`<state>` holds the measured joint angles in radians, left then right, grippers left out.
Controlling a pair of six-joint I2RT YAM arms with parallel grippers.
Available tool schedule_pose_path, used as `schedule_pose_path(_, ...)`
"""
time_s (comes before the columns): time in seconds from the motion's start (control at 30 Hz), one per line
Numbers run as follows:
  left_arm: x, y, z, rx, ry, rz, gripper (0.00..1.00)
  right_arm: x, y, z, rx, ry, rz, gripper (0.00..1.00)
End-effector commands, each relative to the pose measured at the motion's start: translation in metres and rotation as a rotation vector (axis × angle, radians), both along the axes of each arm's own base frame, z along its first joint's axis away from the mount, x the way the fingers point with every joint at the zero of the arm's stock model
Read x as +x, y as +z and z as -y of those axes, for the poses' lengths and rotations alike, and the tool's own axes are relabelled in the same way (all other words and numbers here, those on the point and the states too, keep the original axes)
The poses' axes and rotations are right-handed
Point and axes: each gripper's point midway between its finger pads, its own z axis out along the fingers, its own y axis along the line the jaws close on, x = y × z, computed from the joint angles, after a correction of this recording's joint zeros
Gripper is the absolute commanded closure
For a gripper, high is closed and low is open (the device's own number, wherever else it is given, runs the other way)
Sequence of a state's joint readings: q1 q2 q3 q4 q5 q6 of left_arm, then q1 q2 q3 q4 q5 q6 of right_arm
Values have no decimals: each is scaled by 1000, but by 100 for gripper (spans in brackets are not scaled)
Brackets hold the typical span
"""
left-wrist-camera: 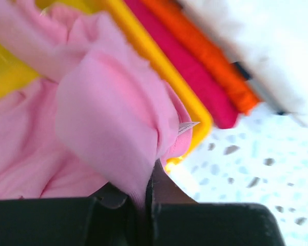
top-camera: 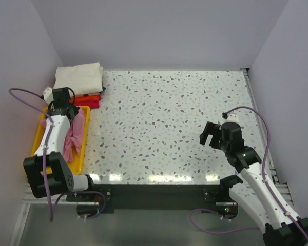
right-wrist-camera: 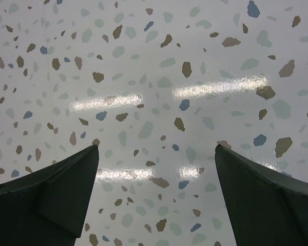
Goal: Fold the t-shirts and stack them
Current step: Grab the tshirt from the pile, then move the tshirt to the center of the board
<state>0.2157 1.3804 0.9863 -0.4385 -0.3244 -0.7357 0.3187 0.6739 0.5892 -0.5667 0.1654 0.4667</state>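
Observation:
A crumpled light pink t-shirt [top-camera: 76, 134] [left-wrist-camera: 102, 113] lies in the yellow tray [top-camera: 38, 134] at the left edge of the table. My left gripper [top-camera: 66, 110] [left-wrist-camera: 146, 190] is up above the tray, shut on a fold of that pink cloth. Just beyond the tray's far end sits a stack of folded t-shirts: cream-white [top-camera: 79, 77] [left-wrist-camera: 256, 46] on top, orange [top-camera: 87, 97] [left-wrist-camera: 210, 56] under it, red [top-camera: 90, 104] [left-wrist-camera: 195, 72] at the bottom. My right gripper [top-camera: 209, 137] [right-wrist-camera: 156, 154] hangs open above the bare table at the right, with nothing between its fingers.
The speckled tabletop [top-camera: 164, 118] fills the middle of the scene, walled at the back and on both sides. The tray's yellow rim [left-wrist-camera: 159, 66] runs between the pink cloth and the folded stack. A cable loops beside each arm.

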Motion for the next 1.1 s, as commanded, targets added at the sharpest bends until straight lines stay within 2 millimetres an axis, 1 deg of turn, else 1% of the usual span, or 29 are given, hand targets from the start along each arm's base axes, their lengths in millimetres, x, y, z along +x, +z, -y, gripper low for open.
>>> schedule_pose_path(0.0,19,102,9,27,-77,312,100,9,16,0,2,-2,61,2)
schedule_pose_path(0.03,23,115,19,2,-129,350,100,9,16,0,3,-3,62,1)
schedule_pose_path(0.07,21,129,24,-4,-151,381,100,8,16,1,3,-4,64,1)
schedule_pose_path(0.1,26,154,33,-19,-199,439,100,8,17,1,7,-2,72,1)
schedule_pose_path(0.13,27,169,39,-27,-229,475,100,8,18,0,9,0,76,1)
schedule_pose_path(0.17,28,195,43,-23,-256,528,100,8,18,0,13,1,81,1)
schedule_pose_path(0.23,29,223,61,-40,-330,601,100,7,18,0,15,0,90,1)
schedule_pose_path(0.27,29,244,69,-36,-363,649,100,7,20,0,19,0,96,1)
schedule_pose_path(0.3,29,255,88,-42,-420,675,100,7,20,1,17,-4,97,1)
schedule_pose_path(0.37,31,271,113,-15,-497,691,100,7,21,2,15,-7,103,1)
schedule_pose_path(0.4,30,290,144,-15,-574,723,100,7,21,2,16,-8,104,1)
schedule_pose_path(0.43,32,291,158,-17,-615,710,100,6,22,3,12,-13,106,1)
schedule_pose_path(0.47,30,301,171,-19,-656,732,100,7,23,4,14,-19,108,1)
schedule_pose_path(0.5,27,303,195,-41,-725,744,100,5,23,4,11,-21,107,1)
schedule_pose_path(0.57,24,311,216,-54,-775,779,100,5,26,8,10,-39,121,1)
schedule_pose_path(0.6,18,314,238,-71,-836,792,100,4,27,10,7,-48,125,1)
schedule_pose_path(0.67,14,320,265,-99,-937,825,100,4,31,15,0,-76,144,1)
schedule_pose_path(0.7,5,322,291,-141,-1040,832,100,2,34,18,1,-89,154,1)
schedule_pose_path(0.73,4,318,305,-160,-1087,823,100,2,35,19,0,-97,162,1)
schedule_pose_path(0.77,-5,326,324,-183,-1149,846,100,1,35,23,-5,-114,166,1)
schedule_pose_path(0.87,-18,325,358,-221,-1262,857,100,-1,37,26,-5,-133,177,1)
schedule_pose_path(0.9,-25,321,372,-230,-1293,850,100,-1,37,27,-8,-137,177,1)
schedule_pose_path(1.0,-22,294,390,-213,-1294,780,100,-2,38,27,-6,-133,173,1)
schedule_pose_path(1.07,-10,263,394,-196,-1290,695,98,-2,39,26,-5,-129,171,1)
